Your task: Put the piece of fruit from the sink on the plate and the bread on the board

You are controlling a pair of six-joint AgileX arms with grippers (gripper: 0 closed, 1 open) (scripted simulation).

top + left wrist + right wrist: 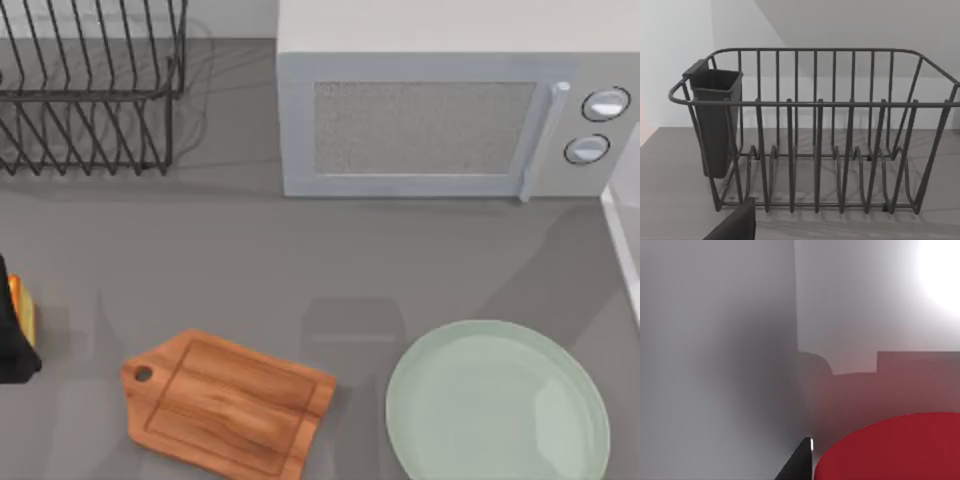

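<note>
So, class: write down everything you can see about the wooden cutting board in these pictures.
The board is a brown wooden rectangle with visible grain, an inset groove running around its face, and a short handle with a round hole at its left end. It lies flat on the grey table, turned at a slant, in the top view's lower left part, left of the pale green plate and apart from it. Nothing rests on it, and nothing touches it but the table.
</note>
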